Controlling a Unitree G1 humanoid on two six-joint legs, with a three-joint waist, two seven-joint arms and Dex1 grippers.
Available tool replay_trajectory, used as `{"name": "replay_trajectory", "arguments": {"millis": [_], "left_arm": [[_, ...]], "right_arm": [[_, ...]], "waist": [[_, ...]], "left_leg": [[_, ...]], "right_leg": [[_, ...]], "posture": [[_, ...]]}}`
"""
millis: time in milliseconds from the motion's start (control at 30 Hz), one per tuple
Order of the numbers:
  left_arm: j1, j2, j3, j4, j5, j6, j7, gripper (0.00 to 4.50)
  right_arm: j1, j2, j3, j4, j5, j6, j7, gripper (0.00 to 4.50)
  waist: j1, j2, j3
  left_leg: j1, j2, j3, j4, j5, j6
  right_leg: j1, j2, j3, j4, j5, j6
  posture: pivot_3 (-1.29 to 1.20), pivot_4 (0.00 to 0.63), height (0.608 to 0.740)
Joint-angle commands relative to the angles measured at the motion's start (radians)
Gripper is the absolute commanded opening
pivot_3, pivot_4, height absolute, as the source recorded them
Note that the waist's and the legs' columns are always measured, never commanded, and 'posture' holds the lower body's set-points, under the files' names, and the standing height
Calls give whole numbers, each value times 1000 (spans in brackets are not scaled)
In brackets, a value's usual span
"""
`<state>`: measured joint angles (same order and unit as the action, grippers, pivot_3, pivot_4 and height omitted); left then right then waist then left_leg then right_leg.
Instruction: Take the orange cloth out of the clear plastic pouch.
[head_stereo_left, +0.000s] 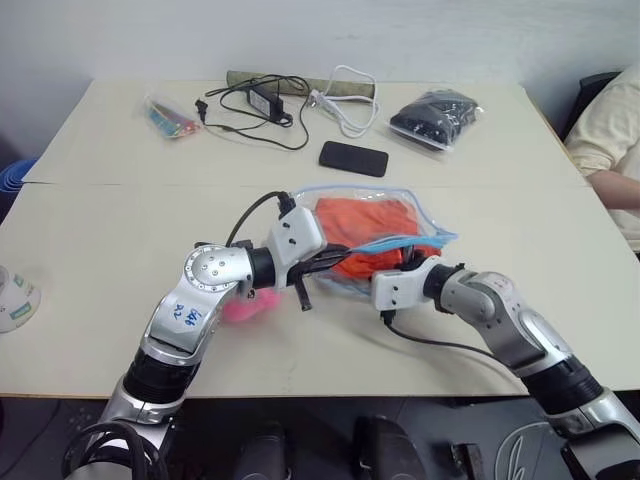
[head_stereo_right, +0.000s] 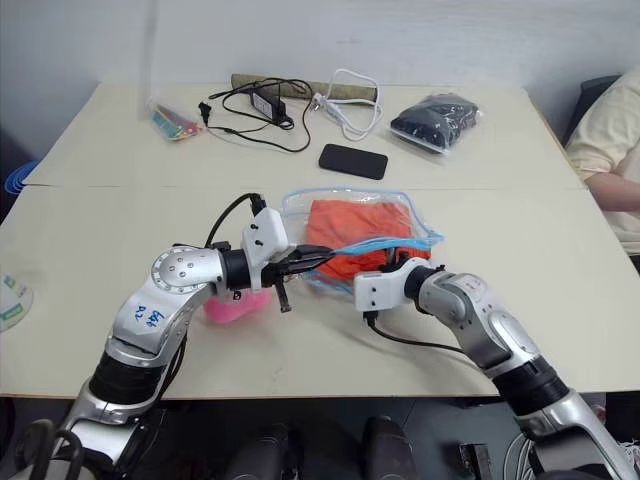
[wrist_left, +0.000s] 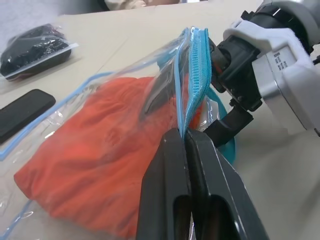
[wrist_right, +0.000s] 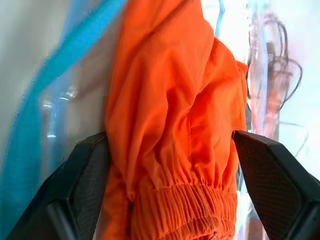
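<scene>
- Head views: the clear plastic pouch (head_stereo_left: 372, 236) is seen lying mid-tabletop (head_stereo_left: 90, 240) with the orange cloth (head_stereo_left: 362, 222) inside; a black phone (head_stereo_left: 353, 158) lies just behind it.
- Left wrist view: the pouch's blue trim (wrist_left: 196, 70) is pinched in the closed left claw (wrist_left: 186, 137).
- Right wrist view: the right claw (wrist_right: 170, 145) is spread wide inside the pouch mouth, with cloth between its fingers (wrist_right: 267, 165); nothing is gripped.

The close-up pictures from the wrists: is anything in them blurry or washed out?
Left wrist view: the hand's fingers blur up close, the orange cloth reads clearly. Right wrist view: cloth folds sharp, the clear plastic pouch bleaches into bright glare along one side.
</scene>
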<state>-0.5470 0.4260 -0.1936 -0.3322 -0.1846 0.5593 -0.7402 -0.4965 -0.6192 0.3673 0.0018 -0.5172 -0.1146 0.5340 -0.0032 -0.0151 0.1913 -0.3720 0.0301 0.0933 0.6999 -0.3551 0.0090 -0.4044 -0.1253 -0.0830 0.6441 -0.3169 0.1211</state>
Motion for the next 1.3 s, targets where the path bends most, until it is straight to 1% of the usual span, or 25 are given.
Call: {"name": "replay_trajectory", "arguments": {"millis": [33, 100, 200, 267, 333, 367, 500, 533, 567, 633, 733, 900, 933, 1033, 1100, 1133, 1200, 1233, 1267, 1300], "left_arm": [[-25, -10, 14, -8, -16, -13, 9, 0], [-28, -10, 18, -9, -20, -9, 12, 0], [-29, -10, 20, -9, -24, -4, 17, 0], [-30, -9, 20, -8, -24, -3, 20, 0], [-30, -8, 22, -8, -25, -2, 24, 0], [-30, -9, 24, -7, -27, 1, 27, 0], [-29, -24, 42, 0, -45, 23, 42, 0], [-30, -30, 48, 1, -52, 32, 46, 0], [-31, -33, 51, 2, -57, 38, 49, 0], [-46, -64, 83, 13, -94, 84, 76, 0], [-77, -107, 122, 46, -131, 139, 119, 0], [-90, -108, 105, 77, -117, 130, 125, 0], [-86, -99, 86, 86, -97, 108, 121, 0], [-72, -75, 44, 107, -49, 56, 114, 0], [-66, -61, 29, 125, -24, 28, 117, 0], [-62, -51, 20, 138, -2, 6, 121, 0], [-58, -40, 16, 165, 23, -18, 135, 0], [-59, -37, 19, 180, 32, -25, 142, 0], [-60, -35, 23, 189, 36, -29, 146, 0], [-63, -33, 30, 198, 38, -32, 149, 0]], "right_arm": [[-10, 56, 15, 105, -29, 39, -38, 3953], [-21, 90, 16, 152, -32, 53, -57, 3953], [-33, 111, 28, 205, -43, 41, -68, 3389], [-33, 114, 33, 220, -42, 27, -69, 2697], [-26, 111, 36, 222, -38, 16, -65, 2097], [-22, 107, 36, 217, -36, 11, -62, 1736], [1, 86, 35, 188, -20, -9, -28, 519], [5, 81, 36, 183, -19, -14, -20, 140], [7, 78, 36, 180, -20, -17, -15, 28], [8, 58, 44, 155, -42, -41, -12, 28], [11, -8, 64, 90, -78, -119, 14, 28], [1, -70, 40, 11, -72, -193, 46, 28], [-9, -81, 21, -17, -51, -211, 55, 28], [-17, -122, -26, -87, 46, -268, 105, 28], [-2, -159, -56, -125, 110, -292, 146, 28], [17, -189, -70, -148, 165, -307, 184, 28], [59, -270, -87, -192, 279, -368, 271, 28], [99, -336, -93, -219, 344, -401, 333, 28], [125, -378, -98, -235, 385, -421, 373, 28], [172, -447, -107, -250, 426, -460, 418, 28]], "waist": [[-1, 0, 0], [-2, 0, 0], [-3, 0, -1], [-1, 0, -1], [-1, 0, -1], [-2, 0, -1], [-1, 0, -1], [0, 0, -1], [1, 0, -1], [2, 0, -1], [7, 0, -1], [0, 0, -1], [0, 0, -1], [0, 0, 0], [1, 0, 0], [1, 0, 0], [8, 0, 0], [10, 0, 0], [14, 0, 0], [15, 0, 0]], "left_leg": [[0, 0, 0, 0, 0, 0], [2, 0, 0, 0, 0, 0], [5, 0, -1, 0, 0, 0], [5, 0, -1, 0, 0, 0], [5, 0, -2, 0, 0, 0], [5, 0, -2, 0, 0, 0], [5, 0, -2, 0, 0, 0], [4, -1, -2, 0, 0, 0], [4, -1, -3, 0, 0, 0], [4, -1, -3, 0, 0, 0], [2, -2, -5, 0, 0, 0], [3, -1, -6, -1, 0, 0], [3, -1, -6, -1, 0, 0], [3, -1, -6, -1, 1, 0], [2, -1, -6, -1, 1, 0], [2, -1, -6, -1, 1, 0], [2, -1, -7, -1, 1, 0], [2, -2, -8, -1, 0, 0], [2, -2, -9, -1, 0, 0], [1, -2, -10, -1, 0, 1]], "right_leg": [[0, 0, 0, 0, 0, 0], [3, 0, 0, 0, 0, 0], [5, 0, 0, 0, 0, 0], [6, -1, -1, 0, 0, 0], [7, -1, -1, -1, 0, 0], [7, -1, -1, -1, 0, 0], [7, -1, -2, -1, 0, 0], [7, -2, -2, -1, 0, 0], [7, -2, -2, -1, 0, 0], [7, -2, -3, -2, 0, 0], [7, -3, -5, -3, 0, 0], [9, -3, -8, -6, 0, 0], [9, -3, -8, -5, 0, 0], [9, -2, -8, -6, 0, 0], [9, -2, -8, -7, 0, 0], [9, -3, -8, -7, 0, 0], [9, -3, -8, -7, 0, 0], [10, -4, -10, -8, 0, 0], [11, -4, -11, -9, 0, 0], [11, -4, -11, -10, 0, 0]], "posture": [[0, 150, 740], [0, 150, 740], [0, 150, 740], [0, 150, 740], [0, 150, 740], [0, 150, 740], [0, 150, 740], [0, 150, 740], [0, 150, 740], [0, 150, 740], [0, 150, 740], [0, 150, 740], [0, 150, 740], [0, 150, 740], [0, 150, 740], [0, 150, 740], [0, 150, 740], [0, 150, 740], [0, 150, 740], [0, 150, 740]]}}
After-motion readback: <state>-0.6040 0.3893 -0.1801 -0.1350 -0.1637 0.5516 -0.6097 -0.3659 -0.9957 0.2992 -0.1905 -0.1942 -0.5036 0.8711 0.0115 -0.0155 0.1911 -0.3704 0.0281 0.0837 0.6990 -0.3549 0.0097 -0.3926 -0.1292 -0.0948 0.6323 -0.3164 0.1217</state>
